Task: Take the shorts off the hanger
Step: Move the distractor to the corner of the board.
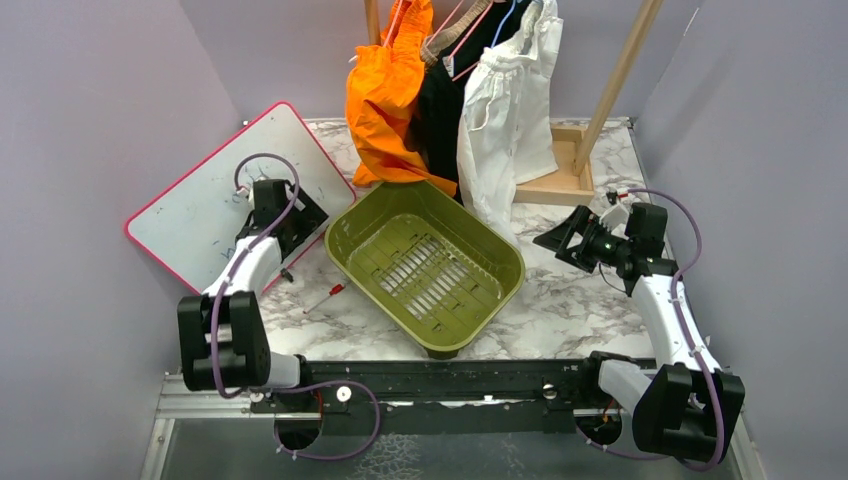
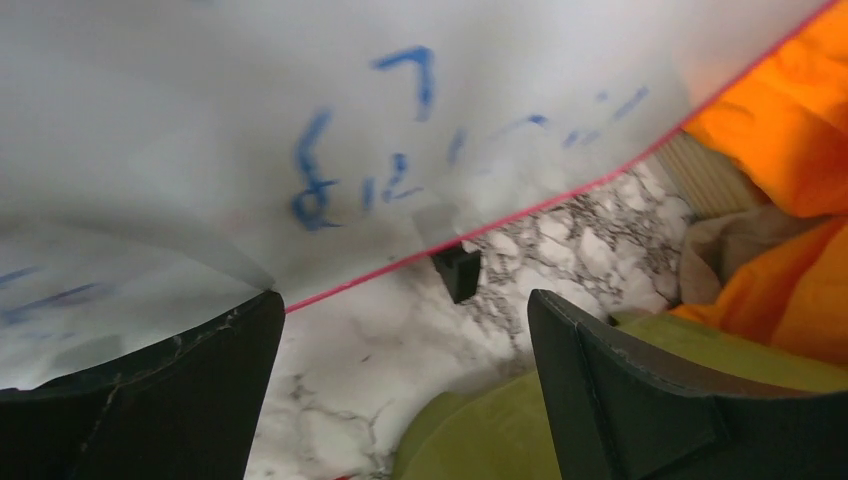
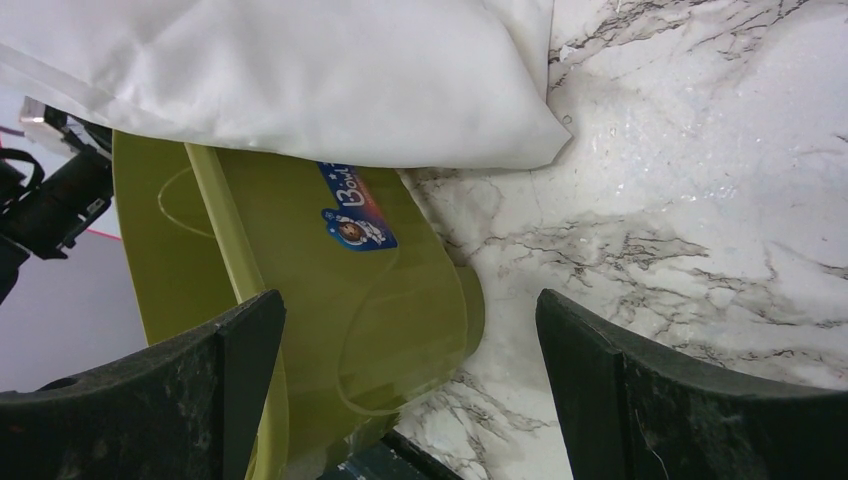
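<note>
**Four pairs, all hanging at the back**

The orange shorts [image 1: 385, 100] hang on the left, bunched and crumpled, with the hem dipping to the far rim of the green tub [image 1: 430, 270]. The tan shorts [image 1: 443, 42] peek out beside them, mostly hidden. The black shorts [image 1: 440, 115] sit squeezed in the middle. On the right the white shorts [image 1: 505, 120] hang long, gathered waist up, and the hem drapes onto the tub's rim.
</note>
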